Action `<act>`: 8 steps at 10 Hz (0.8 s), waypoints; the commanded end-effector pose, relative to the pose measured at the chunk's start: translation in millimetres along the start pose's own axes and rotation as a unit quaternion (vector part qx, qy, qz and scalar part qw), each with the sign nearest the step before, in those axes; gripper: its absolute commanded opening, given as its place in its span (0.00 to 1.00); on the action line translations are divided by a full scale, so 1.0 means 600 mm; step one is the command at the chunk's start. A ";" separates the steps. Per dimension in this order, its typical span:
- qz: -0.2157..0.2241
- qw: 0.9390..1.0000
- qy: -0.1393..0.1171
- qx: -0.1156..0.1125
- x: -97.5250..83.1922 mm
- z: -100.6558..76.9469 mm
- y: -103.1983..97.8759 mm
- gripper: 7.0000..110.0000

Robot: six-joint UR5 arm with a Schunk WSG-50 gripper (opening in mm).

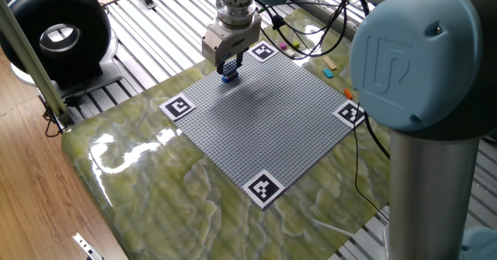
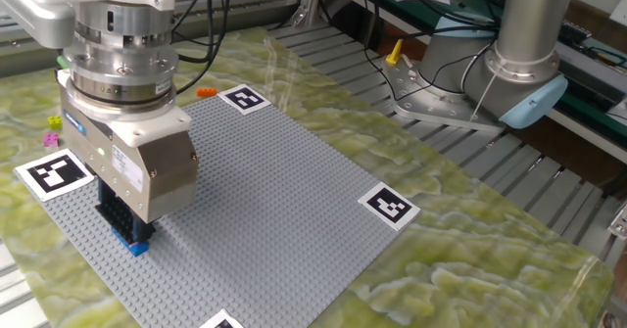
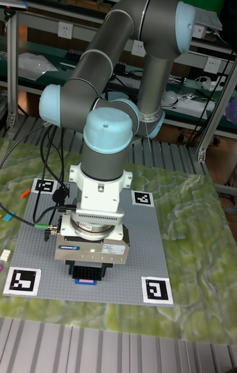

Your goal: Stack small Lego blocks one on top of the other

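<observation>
Hand pressed low onto grey baseplate

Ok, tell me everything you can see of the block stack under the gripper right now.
The block stack sits on the grey baseplate near a corner marker tag. Only a black studded brick on top and a blue bottom brick show clearly, with a pink sliver in the tall view. The gripper is pressed down over it, black fingers hiding the rest.
</observation>
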State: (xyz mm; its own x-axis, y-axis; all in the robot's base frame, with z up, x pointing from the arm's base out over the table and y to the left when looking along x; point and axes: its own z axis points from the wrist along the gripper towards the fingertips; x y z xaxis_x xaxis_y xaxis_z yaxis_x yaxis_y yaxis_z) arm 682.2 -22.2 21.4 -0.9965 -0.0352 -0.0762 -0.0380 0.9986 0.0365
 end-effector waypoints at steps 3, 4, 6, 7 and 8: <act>0.011 1.000 -0.002 -0.008 -0.001 -0.002 0.005 0.00; 0.011 1.000 -0.001 -0.008 0.000 -0.002 0.005 0.00; 0.012 1.000 0.001 -0.008 0.001 -0.002 0.004 0.00; 0.011 1.000 0.001 -0.007 0.002 -0.002 0.004 0.00; 0.011 1.000 0.002 -0.007 0.002 -0.002 0.004 0.00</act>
State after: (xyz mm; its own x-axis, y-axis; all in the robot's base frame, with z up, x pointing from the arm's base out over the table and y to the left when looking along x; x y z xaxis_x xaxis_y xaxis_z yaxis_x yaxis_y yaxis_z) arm 680.6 -20.8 21.2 -0.9972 -0.0221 -0.0714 -0.0251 0.9988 0.0419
